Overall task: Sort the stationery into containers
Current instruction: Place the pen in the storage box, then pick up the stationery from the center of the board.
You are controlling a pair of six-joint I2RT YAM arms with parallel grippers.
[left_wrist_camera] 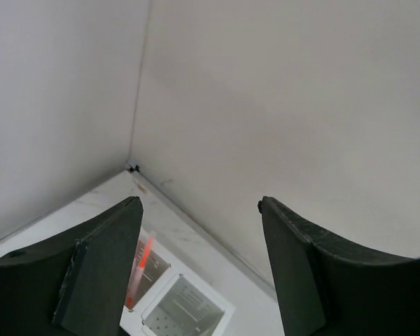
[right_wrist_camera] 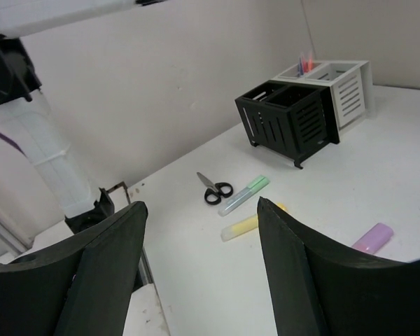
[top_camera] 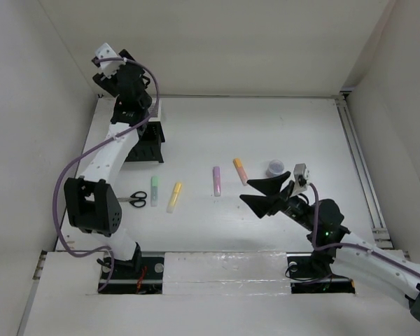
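While prob. over organiser [left_wrist_camera: 211, 294], L arm [top_camera: 108, 150] outstretched

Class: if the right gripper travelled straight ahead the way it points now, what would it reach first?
Most likely the left arm, which is across the table from the open right gripper; depth is hard to judge.

White tabletop [top_camera: 301, 133], matte, w/ plain white enclosure walls [top_camera: 231, 42] at back, L & R sides. Metal rail [top_camera: 362, 168] runs along tabletop's R edge, front to back. Glossy white panel [top_camera: 224, 269] lies across near edge.
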